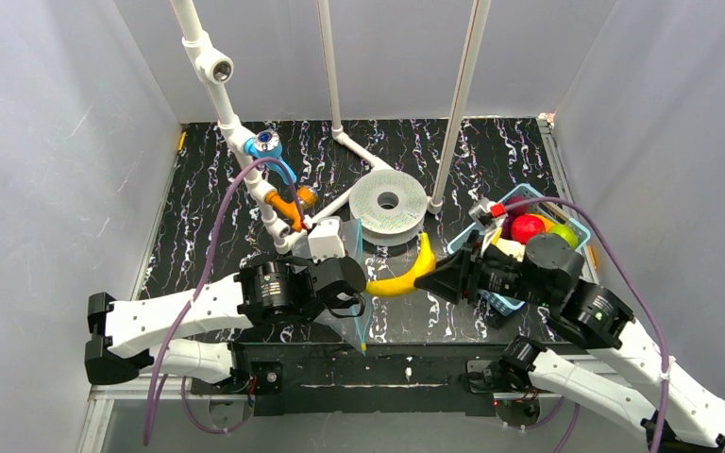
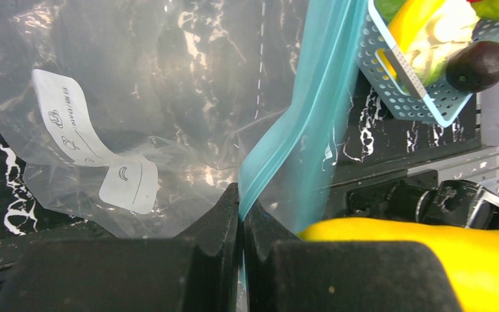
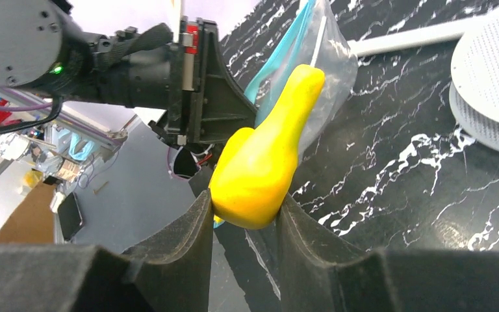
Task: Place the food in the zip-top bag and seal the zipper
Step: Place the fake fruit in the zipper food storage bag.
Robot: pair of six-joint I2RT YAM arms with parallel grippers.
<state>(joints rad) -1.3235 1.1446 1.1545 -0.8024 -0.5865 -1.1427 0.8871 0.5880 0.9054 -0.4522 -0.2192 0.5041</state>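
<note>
Left wrist view: what is cut off or hard to read?

– The zip-top bag [image 2: 169, 91], clear crinkly film with glare, runs out past the upper left. The left claw [image 2: 241, 211] has its black fingers pinched shut on the smooth teal zipper [image 2: 312, 97]. The banana [image 2: 403, 244] shows only as a glossy yellow stretch at the lower right, one end hidden. The blue mesh basket [image 2: 399, 97] is cropped at the upper right.

– And the right wrist view?

– The right claw [image 3: 247, 205] grips the banana around its middle. Its narrow tip points away from the bag, upper centre.

– From above?

– The bag is mostly hidden under the left claw, a pale sliver on the black marbled worktop [image 1: 491, 160].
</note>
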